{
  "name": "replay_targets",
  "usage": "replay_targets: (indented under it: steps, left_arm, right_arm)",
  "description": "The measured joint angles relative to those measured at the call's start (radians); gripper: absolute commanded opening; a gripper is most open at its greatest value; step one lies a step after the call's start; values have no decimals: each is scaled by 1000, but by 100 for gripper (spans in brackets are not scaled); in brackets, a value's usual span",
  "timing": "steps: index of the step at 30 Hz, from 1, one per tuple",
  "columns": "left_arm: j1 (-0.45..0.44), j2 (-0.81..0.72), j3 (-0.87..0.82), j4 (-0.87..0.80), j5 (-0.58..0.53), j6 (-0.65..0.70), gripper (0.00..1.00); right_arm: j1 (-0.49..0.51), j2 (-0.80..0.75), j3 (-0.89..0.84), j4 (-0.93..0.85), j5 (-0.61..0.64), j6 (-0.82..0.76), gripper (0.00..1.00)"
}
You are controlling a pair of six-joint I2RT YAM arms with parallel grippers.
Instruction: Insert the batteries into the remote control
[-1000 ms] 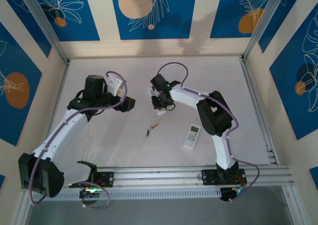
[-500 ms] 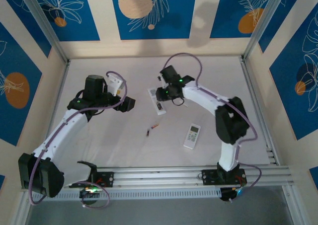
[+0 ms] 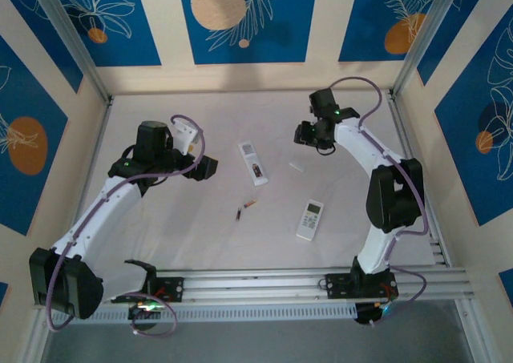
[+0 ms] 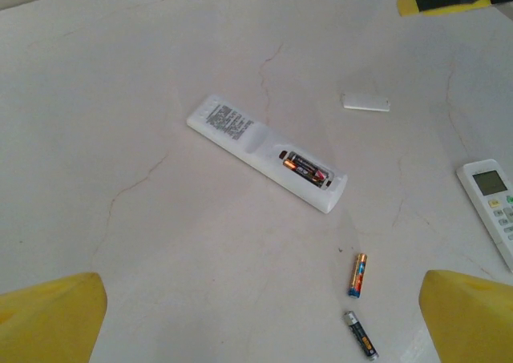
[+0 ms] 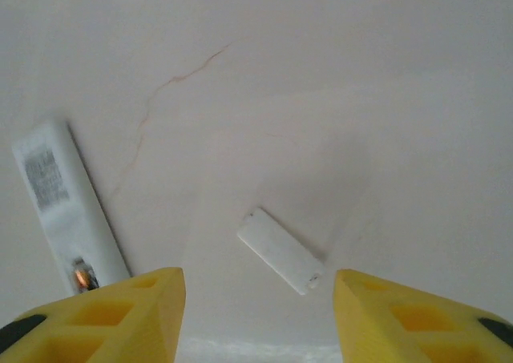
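Remote control (image 3: 253,163) lies back up, a little left of table centre, its long axis running far-left to near-right, all edges on bare table (image 3: 160,243). Its battery bay (image 4: 304,167) is open at the near end. The left wrist view shows a dark cell with a coppery end seated in it; one or two, cannot tell.

Two loose batteries (image 4: 357,274) lie nearly end to end, just beside each other, on the near side of the remote control and apart from it. In the top view they sit between the remote control and the near rail (image 3: 264,283), with bare surface on every side.

Battery cover (image 3: 296,167), a small flat white piece, lies alone to the right of the remote control, not touching it. Second remote (image 3: 309,219) lies face up with buttons showing, right of the loose batteries and well apart from them, nearer the rail.

Left gripper (image 3: 206,168) hangs left of the remote control, near but apart. Its yellow fingers (image 4: 48,319) are spread wide with nothing between them.

Right gripper (image 3: 303,135) is toward the far right, above the table just beyond the cover. Its jaws are apart, fingers (image 5: 120,315) clamping nothing. In the right wrist view the cover (image 5: 280,251) lies flat on the table below the gap, untouched.

The right arm's elbow (image 3: 393,195) sits close to the right edge. Walls (image 3: 248,74) close the far and side edges. The far-left corner and the near-left strip are bare table.
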Motion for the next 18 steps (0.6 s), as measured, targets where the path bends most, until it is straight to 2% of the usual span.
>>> replay_targets:
  steps: [6, 9, 13, 18]
  left_arm:
    - [0, -4, 0, 0, 1, -1, 100]
    - [0, -14, 0, 0, 2, -1, 100]
    - [0, -26, 0, 1, 2, -1, 100]
    - [0, -29, 0, 13, 7, -2, 100]
  right_arm:
    - [-35, -1, -61, -31, -51, 590, 61]
    - [-35, 37, -24, -97, -75, 806, 61]
    - [-35, 140, 54, -140, -112, 987, 62]
    - [-31, 214, 65, -156, -122, 1135, 68]
